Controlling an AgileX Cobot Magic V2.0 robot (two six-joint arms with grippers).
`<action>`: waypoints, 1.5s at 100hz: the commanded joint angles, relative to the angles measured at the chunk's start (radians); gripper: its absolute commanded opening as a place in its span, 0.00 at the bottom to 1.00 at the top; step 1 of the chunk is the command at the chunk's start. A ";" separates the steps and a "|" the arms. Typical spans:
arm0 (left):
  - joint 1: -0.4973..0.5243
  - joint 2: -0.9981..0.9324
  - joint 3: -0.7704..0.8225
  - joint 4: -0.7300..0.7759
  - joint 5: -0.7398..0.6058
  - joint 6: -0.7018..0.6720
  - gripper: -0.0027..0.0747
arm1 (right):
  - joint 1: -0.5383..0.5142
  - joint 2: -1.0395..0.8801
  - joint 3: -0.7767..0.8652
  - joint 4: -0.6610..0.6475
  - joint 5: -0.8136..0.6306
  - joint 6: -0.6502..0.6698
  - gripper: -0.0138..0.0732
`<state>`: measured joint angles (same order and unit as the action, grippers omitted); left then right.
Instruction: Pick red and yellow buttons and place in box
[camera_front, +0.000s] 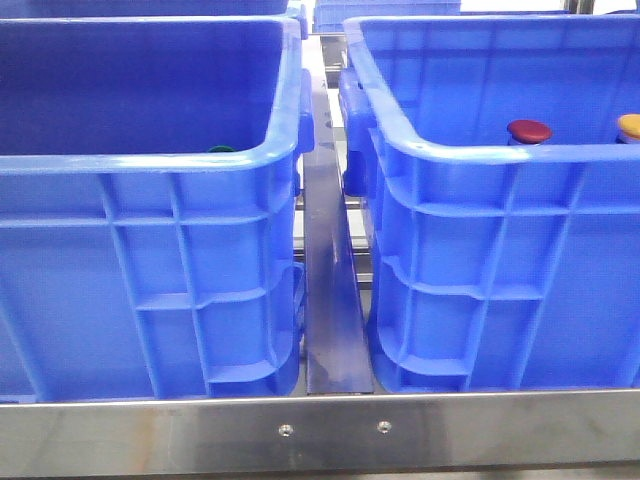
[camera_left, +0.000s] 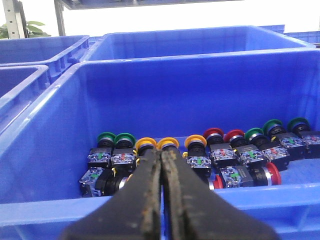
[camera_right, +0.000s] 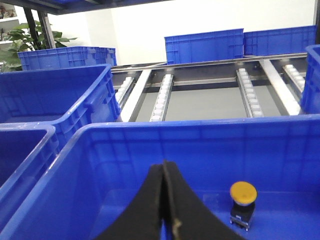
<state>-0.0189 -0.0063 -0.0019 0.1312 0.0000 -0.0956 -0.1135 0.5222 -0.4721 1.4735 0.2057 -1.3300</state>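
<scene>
1. Left gripper (camera_left: 161, 165): the fingers (camera_left: 145, 200) are pressed together with nothing between them. They hang just above the near rim of the left crate (camera_left: 65, 210), pointing at the row of buttons inside.

2. Right gripper (camera_right: 165, 200): its fingers are likewise clenched on nothing, over the near part of the right crate (camera_right: 150, 132).

3. Stock in the left crate: beyond the left fingers, on the crate floor, a row of push buttons stands packed close together. From the fingers outward are yellow buttons (camera_left: 168, 144), then red buttons (camera_left: 213, 134), with green buttons (camera_left: 106, 137) at both ends. A few lie tipped over on the near side of the row, one showing a red cap (camera_left: 272, 173).

4. Right crate: a yellow button (camera_right: 243, 194) stands upright on the floor, just beyond and to one side of the right fingers. The front view shows a red cap (camera_front: 529, 131) and a yellow cap (camera_front: 630, 125) just above that crate's near rim.

5. Handling judgement: the buttons look small, light and rigid. The domed caps are smooth and likely to slip. The square dark body below the cap offers flat sides and is the better hold.

6. Risk judgement: the buttons touch their neighbours, so open fingers may snag or topple an adjoining green one. An end-of-group yellow or red piece gives more room.
</scene>
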 joint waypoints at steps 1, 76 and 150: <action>0.001 -0.029 0.021 -0.009 -0.079 -0.003 0.01 | -0.002 0.000 -0.026 -0.101 0.010 0.105 0.08; 0.001 -0.029 0.021 -0.009 -0.079 -0.003 0.01 | 0.170 -0.312 0.141 -1.409 -0.191 1.352 0.08; 0.001 -0.029 0.021 -0.009 -0.079 -0.003 0.01 | 0.145 -0.552 0.505 -1.456 -0.440 1.352 0.08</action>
<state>-0.0189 -0.0063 -0.0019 0.1312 0.0000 -0.0956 0.0444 -0.0089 0.0272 0.0327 -0.1334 0.0186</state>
